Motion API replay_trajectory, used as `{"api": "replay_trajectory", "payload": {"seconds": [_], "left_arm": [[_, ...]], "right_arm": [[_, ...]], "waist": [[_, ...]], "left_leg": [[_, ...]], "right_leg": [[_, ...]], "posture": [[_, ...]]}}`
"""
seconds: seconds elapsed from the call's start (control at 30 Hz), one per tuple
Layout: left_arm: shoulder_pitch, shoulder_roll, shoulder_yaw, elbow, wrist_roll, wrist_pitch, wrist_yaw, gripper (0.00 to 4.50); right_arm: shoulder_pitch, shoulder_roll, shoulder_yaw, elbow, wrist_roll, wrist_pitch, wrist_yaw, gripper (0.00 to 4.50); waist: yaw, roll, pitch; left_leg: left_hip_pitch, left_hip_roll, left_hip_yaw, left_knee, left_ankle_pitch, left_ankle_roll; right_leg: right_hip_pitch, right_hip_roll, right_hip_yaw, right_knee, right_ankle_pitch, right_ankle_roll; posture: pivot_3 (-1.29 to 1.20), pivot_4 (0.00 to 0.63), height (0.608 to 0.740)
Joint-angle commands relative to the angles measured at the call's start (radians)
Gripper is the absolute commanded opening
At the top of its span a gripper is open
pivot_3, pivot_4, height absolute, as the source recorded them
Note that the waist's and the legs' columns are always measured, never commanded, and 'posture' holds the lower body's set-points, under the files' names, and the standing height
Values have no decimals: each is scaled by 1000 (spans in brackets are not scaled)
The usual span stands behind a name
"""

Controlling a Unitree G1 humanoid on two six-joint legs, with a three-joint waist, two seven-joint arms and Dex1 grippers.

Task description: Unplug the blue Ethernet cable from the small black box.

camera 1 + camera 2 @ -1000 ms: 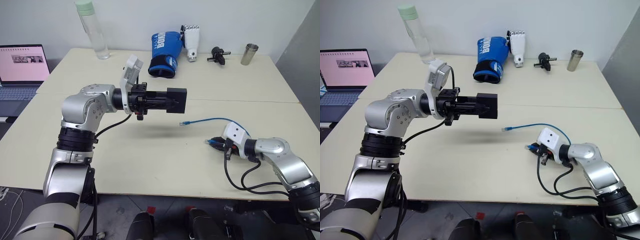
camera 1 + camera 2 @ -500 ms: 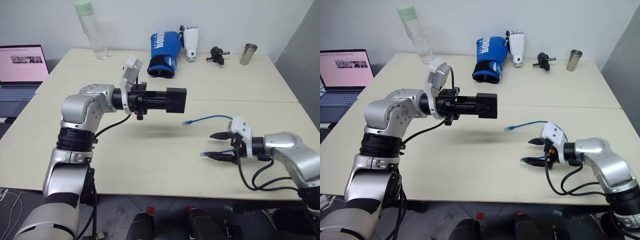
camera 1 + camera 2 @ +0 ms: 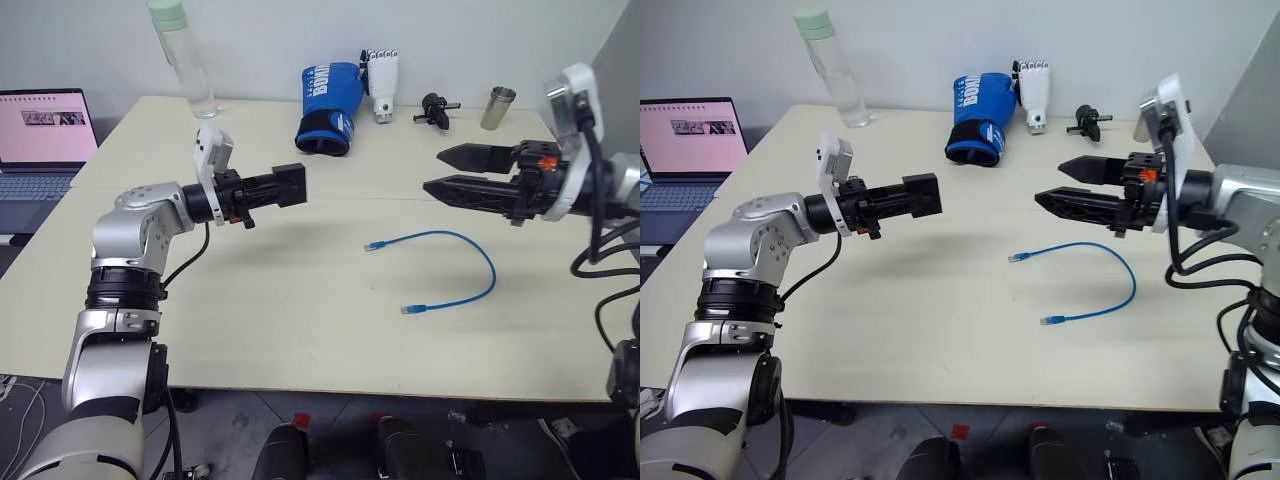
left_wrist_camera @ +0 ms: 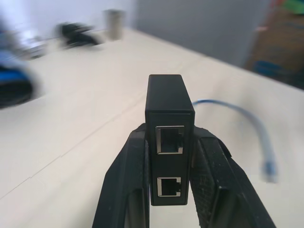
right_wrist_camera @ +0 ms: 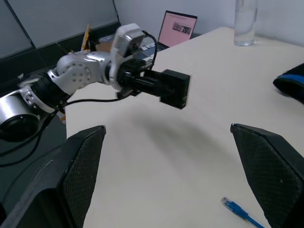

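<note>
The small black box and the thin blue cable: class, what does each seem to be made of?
The small black box looks like matte moulded plastic: dull even surface, crisp edges, two metal-lined ports. The thin blue cable looks rubbery plastic-sheathed: it lies in a loose curve on the table, probably with plastic plugs.

A bright-blue Ethernet cable (image 3: 455, 270) lies on a cream worktop (image 3: 300, 300); the small box (image 4: 167, 137) is matte black, a blue boxing glove (image 3: 328, 108) carries white lettering, and the bottle (image 3: 183, 58) cap appears pale green.
</note>
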Motion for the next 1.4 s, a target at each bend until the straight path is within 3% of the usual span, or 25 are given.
{"api": "replay_trajectory", "payload": {"seconds": [0.03, 0.33, 0.4, 0.77, 0.93, 1.13, 1.27, 1.4], "left_arm": [[22, -52, -7, 111, 168, -231, 284, 772], [10, -186, 63, 369, 251, -458, 687, 772], [19, -202, 70, 392, 249, -486, 712, 1333], [18, -174, 91, 393, 230, -490, 675, 3468], [36, -92, 58, 160, 211, -301, 528, 4485], [85, 92, 14, -149, 139, 81, 266, 4485], [190, 320, -16, -292, 96, 107, -46, 4485], [214, 403, 1, -253, 86, 68, -141, 4485]], "right_arm": [[61, 44, 46, -142, -23, -82, -57, 4464], [147, 49, 151, -197, -125, -217, -54, 4464], [150, 50, 154, -195, -130, -225, -58, 4500], [160, 44, 155, -192, -129, -238, -59, 4500], [166, 24, 132, -201, -108, -218, -57, 4500], [185, -43, 73, -205, -48, -164, -59, 4500], [294, -123, 19, -220, -46, -141, -46, 4500], [390, -164, -17, -221, -56, -161, -46, 4500]], "waist": [[3, 0, 0], [3, -1, 0], [3, -1, 0], [2, -1, 0], [1, -1, 0], [-1, 0, 0], [-3, 0, 0], [-3, 0, 0]], "left_leg": [[1, 0, -1, 0, 0, 0], [-6, -2, -2, 4, 0, 0], [-6, -2, -2, 4, 0, 0], [-6, -2, -2, 4, 0, 0], [-6, -2, -3, 4, 0, 0], [-5, -1, -3, 4, 0, 0], [-4, 0, -2, 3, 0, 0], [-2, 0, -1, 0, 0, 0]], "right_leg": [[1, -1, 0, 0, 0, 0], [-3, -2, -2, 1, 1, 1], [-3, -2, -2, 1, 1, 1], [-3, -2, -3, 1, 1, 1], [-3, -2, -3, 1, 1, 1], [-3, -1, -3, 1, 1, 1], [-2, -1, -3, 1, 1, 1], [-2, 0, -3, 1, 0, -1]], "posture": [[0, 150, 740], [0, 150, 740], [0, 150, 740], [0, 150, 740], [0, 150, 740], [0, 150, 740], [0, 150, 740], [0, 150, 740]]}}
